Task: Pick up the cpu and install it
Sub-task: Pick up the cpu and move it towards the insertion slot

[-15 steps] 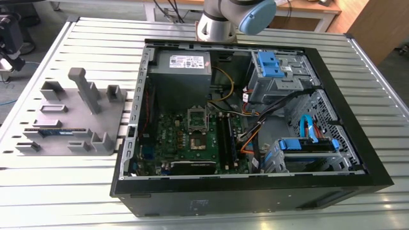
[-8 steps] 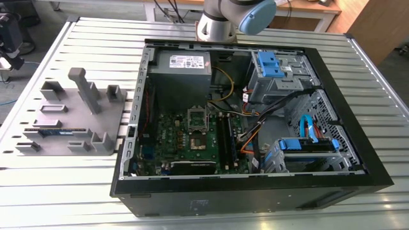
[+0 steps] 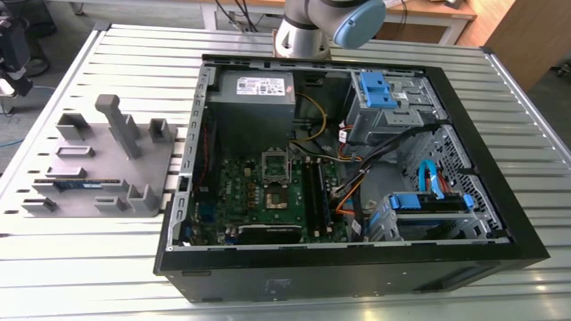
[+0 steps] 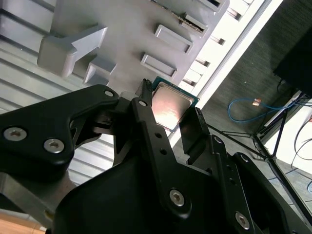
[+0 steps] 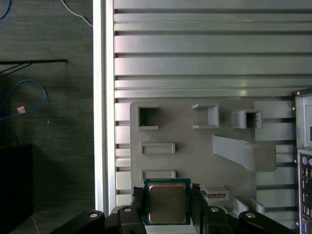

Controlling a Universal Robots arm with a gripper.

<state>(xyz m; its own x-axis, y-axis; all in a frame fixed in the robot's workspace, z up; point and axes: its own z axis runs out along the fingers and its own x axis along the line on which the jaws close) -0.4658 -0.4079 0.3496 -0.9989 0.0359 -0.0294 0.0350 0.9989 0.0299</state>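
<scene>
Silver-grey arm (image 3: pixel 299 39) with blue joint cap (image 3: pixel 362 21); black, silver-screwed end effector (image 4: pixel 170 116).

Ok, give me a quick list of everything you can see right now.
cpu: one, silver top, clamped in the end effector
fixture tray: one, grey, on the table, at the exterior view's left of the case
memory stick: one, green-and-blue, in a tray slot
computer case: one, black, open, on the table
motherboard: one, green, inside the case
table: one, silver, slatted
end effector: one, black, shut on the cpu
arm: one, silver and blue, beyond the case
</scene>
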